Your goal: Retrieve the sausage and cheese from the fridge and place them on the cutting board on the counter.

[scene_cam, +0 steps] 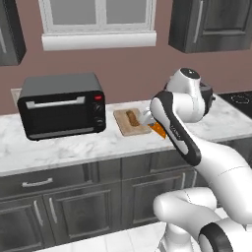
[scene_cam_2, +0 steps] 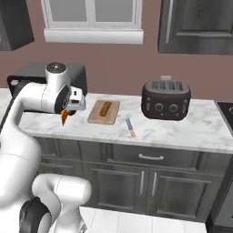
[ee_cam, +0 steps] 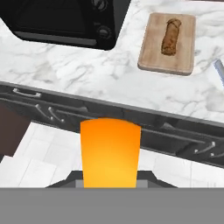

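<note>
My jaws pinch the cheese [ee_cam: 110, 152], which hangs near the worktop [scene_cam: 74, 142] edge because I carry it toward the cutting board [ee_cam: 167, 43], where the sausage [ee_cam: 170, 36] already lies. The right base view shows a toaster [scene_cam_2: 165, 99] and a knife [scene_cam_2: 130, 127]; the left base view shows the toaster oven [scene_cam: 62, 105].

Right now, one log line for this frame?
gripper: shut on cheese | sausage: on cutting board | cheese: over counter edge, not placed | stage: carrying to board
</note>
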Controlling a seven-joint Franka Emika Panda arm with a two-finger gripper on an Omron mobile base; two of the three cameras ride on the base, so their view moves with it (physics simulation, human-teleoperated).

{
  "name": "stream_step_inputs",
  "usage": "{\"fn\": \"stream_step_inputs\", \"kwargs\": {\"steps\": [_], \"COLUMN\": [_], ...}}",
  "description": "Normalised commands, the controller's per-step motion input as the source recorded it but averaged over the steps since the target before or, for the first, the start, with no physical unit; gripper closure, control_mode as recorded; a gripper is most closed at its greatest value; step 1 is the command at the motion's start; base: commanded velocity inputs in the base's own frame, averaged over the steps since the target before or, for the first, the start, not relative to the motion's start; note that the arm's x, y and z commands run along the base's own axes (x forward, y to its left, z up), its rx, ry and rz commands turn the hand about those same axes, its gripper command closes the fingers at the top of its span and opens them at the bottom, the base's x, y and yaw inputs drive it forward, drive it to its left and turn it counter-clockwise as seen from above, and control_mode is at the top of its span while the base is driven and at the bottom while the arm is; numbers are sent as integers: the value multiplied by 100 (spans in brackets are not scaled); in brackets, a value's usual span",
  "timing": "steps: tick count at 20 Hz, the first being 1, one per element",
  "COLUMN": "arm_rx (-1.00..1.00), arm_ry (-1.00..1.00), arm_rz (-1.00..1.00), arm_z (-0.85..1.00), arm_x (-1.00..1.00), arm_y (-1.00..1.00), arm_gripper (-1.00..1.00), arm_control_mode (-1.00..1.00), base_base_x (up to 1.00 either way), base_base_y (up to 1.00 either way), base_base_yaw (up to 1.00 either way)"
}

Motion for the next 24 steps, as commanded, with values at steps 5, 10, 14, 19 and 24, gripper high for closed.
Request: {"fn": "stream_step_inputs", "kwargs": {"steps": [5,10,14,19,24], "arm_rx": [0,0,0,0,0], "arm_ry": [0,0,0,0,0], "arm_rz": [0,0,0,0,0], "arm_z": [0,0,0,0,0], "arm_x": [0,0,0,0,0], "arm_y": [0,0,0,0,0], "arm_gripper": [100,100,100,100,100], "arm_control_mode": [100,100,100,100,100], "base_base_x": [89,38,0,0,0], "base_base_y": [6,0,0,0,0], "base_base_yaw": [0,0,0,0,0]}}
